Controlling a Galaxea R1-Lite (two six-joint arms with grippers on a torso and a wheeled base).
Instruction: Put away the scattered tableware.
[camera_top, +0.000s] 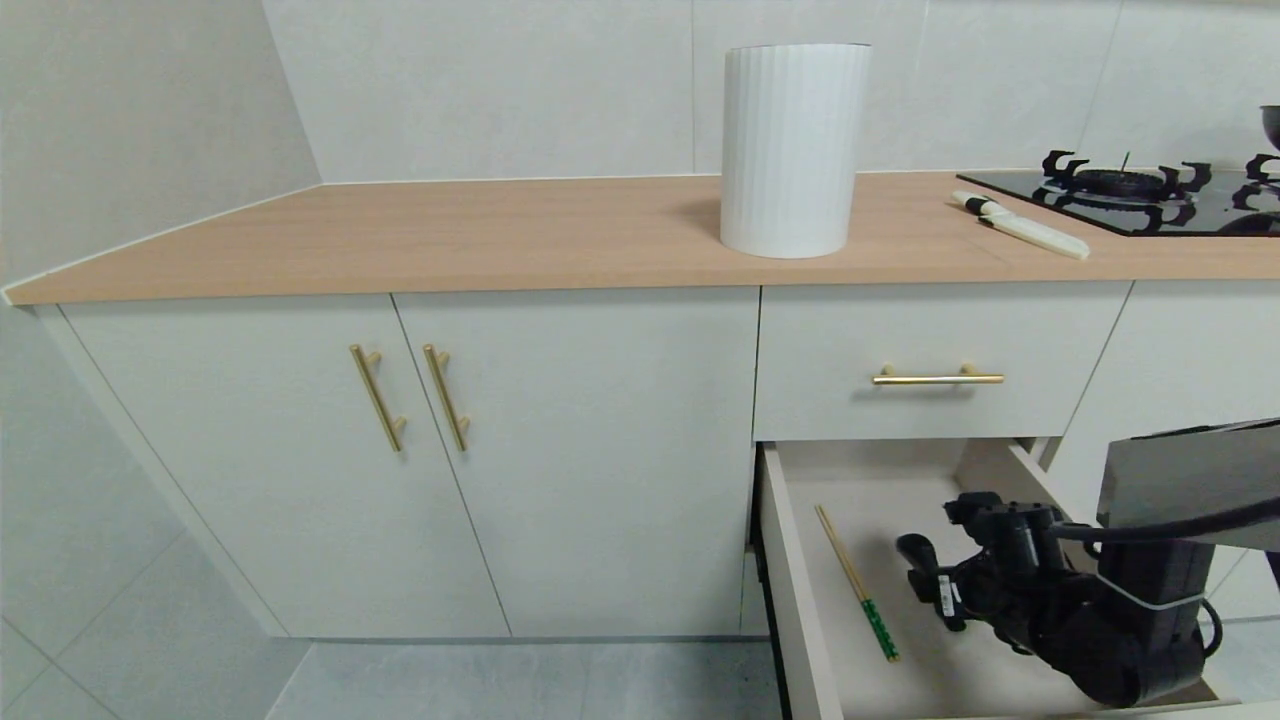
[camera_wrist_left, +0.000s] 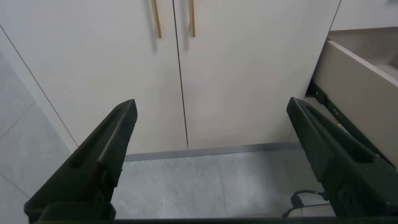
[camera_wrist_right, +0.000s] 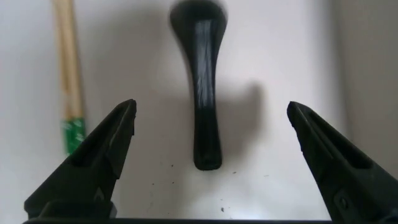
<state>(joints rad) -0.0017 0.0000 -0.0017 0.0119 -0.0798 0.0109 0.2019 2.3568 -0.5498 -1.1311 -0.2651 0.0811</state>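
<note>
while the right hand (camera_wrist_right: 211, 111) hangs inside the open drawer (camera_top: 790, 560), its fingers are spread wide and hold nothing. the black spoon (camera_wrist_right: 202, 93) lies flat on the drawer floor directly under the gap. the spoon's long axis runs across the line between the two fingers, so they flank the handle on either side without touching it. a pair of chopsticks (camera_top: 857, 597) with green ends lies on the same floor just beside the spoon, roughly parallel to it.

the left hand (camera_wrist_left: 211, 109) is also wide open and empty. it sits low in front of the shut cabinet doors (camera_wrist_left: 180, 62), well apart from the drawer's contents.

one piece looks left to stow: a pale knife (camera_top: 1020, 227) on the counter (camera_top: 500, 235). it lies aslant on the robot's right, above the drawer and up from the right hand. that makes the right arm the nearer one - by my reading it would need to rise clear of the drawer and meet the knife across its length.
</note>
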